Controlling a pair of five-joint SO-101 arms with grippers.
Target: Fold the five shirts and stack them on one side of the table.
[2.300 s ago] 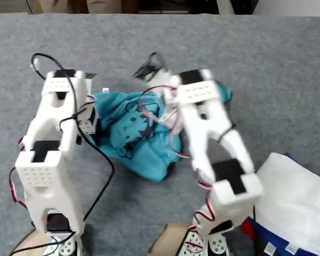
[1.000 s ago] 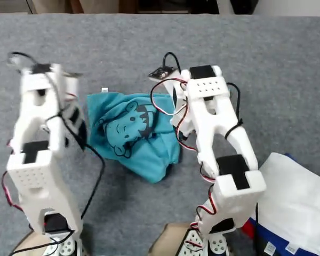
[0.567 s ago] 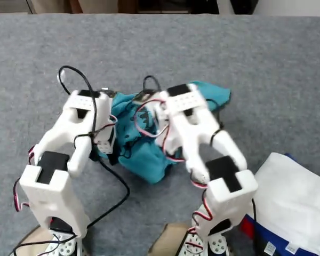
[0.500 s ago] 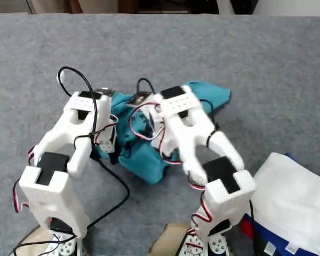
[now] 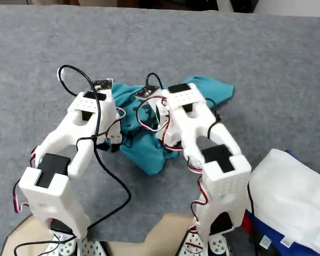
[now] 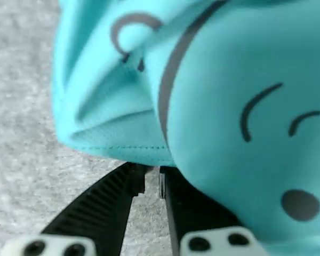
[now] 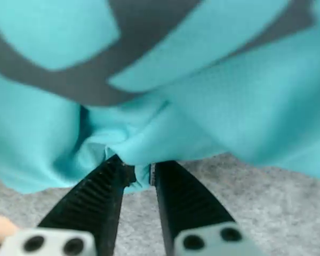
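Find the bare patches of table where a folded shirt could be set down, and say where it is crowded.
Free: the far strip of table beyond the teal shirt; the whole side opposite the white pile; the patch beyond the pile. Crowded: the middle, where both arms meet over the shirt, and the pile's near corner.

Bright, even light from above leaves soft shadows on the table (image 5: 288,64) (deepest in folds of the shirt (image 7: 229,101)).

no legible text, shirt (image 5: 216,94) print wordless
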